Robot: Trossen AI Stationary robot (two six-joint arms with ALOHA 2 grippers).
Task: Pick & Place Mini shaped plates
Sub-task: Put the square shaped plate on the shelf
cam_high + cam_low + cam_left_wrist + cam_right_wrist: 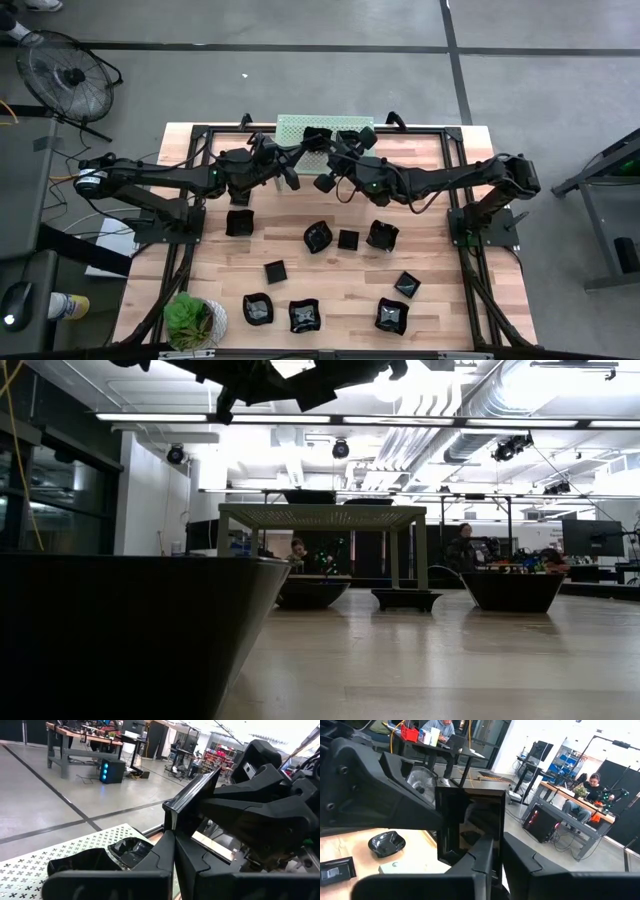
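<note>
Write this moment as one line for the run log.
left tool: shut on square plate | right tool: gripping the same plate | place: above green shelf | phase: handover

Both arms are dark, almost black, built from slim tube links and blocky angular joint housings. The left arm (150, 180) has a pale round part near its base, and the right arm (450, 180) carries thin black cables. Each end effector has two flat, matte black fingers (165, 855) with bevelled edges.

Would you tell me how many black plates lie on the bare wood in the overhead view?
10 plates: four in a middle row, one behind it, two below it, three along the front edge. Others may be hidden near the shelf.
</note>
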